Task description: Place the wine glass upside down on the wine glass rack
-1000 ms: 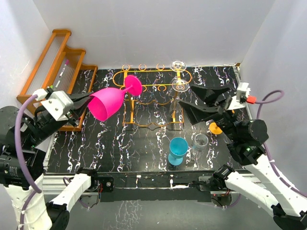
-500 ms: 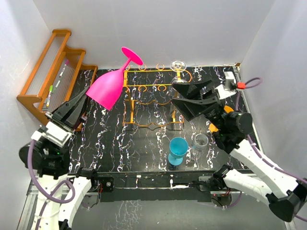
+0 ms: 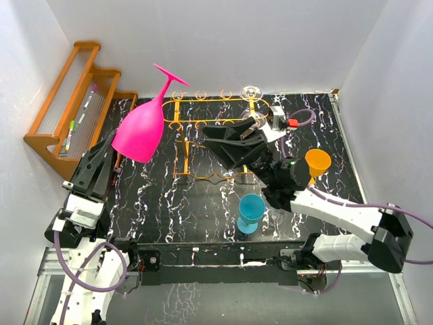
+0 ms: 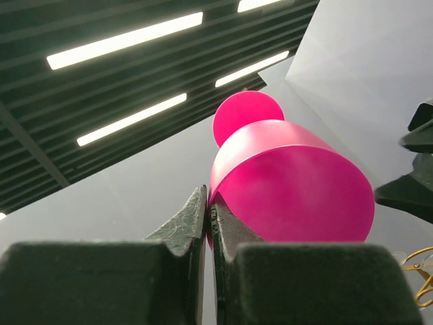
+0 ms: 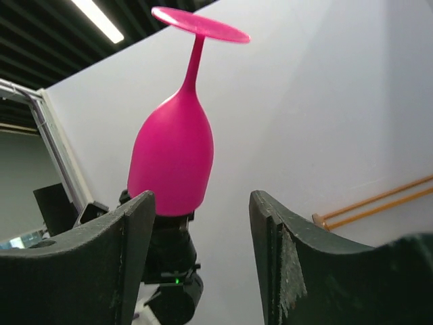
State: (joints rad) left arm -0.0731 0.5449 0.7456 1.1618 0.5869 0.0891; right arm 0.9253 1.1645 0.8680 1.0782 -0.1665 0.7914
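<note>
**Bright, even light above; soft foregrounds at the wrists**

The top view is evenly and brightly lit. The white walls (image 3: 223,40) are washed almost featureless, and only faint, soft shadows are cast on the black marbled table (image 3: 149,203). In the left wrist view, ceiling light strips (image 4: 125,42) are blown out against a dark ceiling, and the left gripper's fingers (image 4: 179,230) are rendered dark and soft. In the right wrist view the right gripper's fingers (image 5: 298,271) are blurred, while the wine glass (image 5: 172,152) is held sharp, with gentle shading.
</note>
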